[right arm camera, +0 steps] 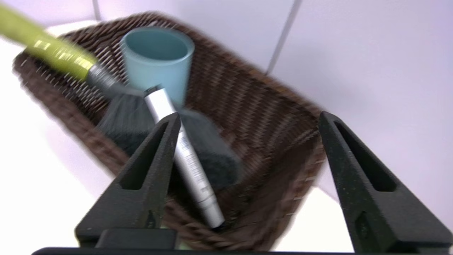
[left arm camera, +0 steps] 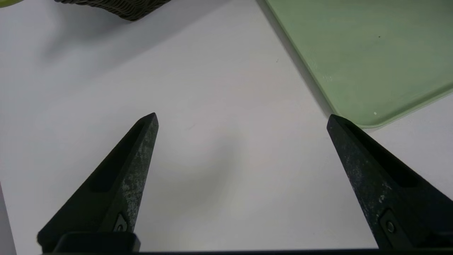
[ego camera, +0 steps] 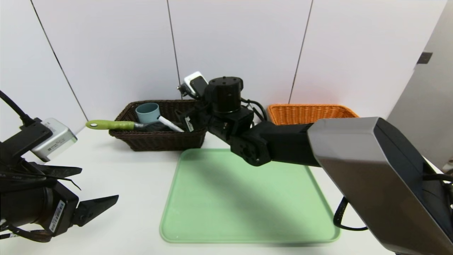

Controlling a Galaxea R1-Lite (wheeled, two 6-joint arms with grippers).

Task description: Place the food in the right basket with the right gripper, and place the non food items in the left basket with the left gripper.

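Right jaws: the right gripper (right arm camera: 247,118) stands wide apart with nothing between its fingers (right arm camera: 148,170); it sits level at the near right end of the left basket (ego camera: 159,136), pointing into it.
Left jaws: the left gripper (left arm camera: 242,118) is spread fully and holds nothing; it hangs over bare worktop (left arm camera: 212,124) near the front left corner — just beside the tray's left edge.
Left basket: dark brown wicker, at the back of the worktop, left of centre.
Cup: the blue-grey cup (ego camera: 148,112) stands upright at the basket's back left.
Brush: the brush (right arm camera: 148,131) lies in the basket, its green handle (ego camera: 110,124) sticking out over the left rim.
Marker: the white marker (right arm camera: 185,156) lies slanted across the brush's bristles, one end by the cup, the other toward the near wall.
Right basket: the orange right basket (ego camera: 311,113) sits at the back right, partly behind the right arm — its inside cannot be seen.
Food: no bun can be made out in any view.
Tray: the green tray (ego camera: 212,198) lies flat at the front centre.
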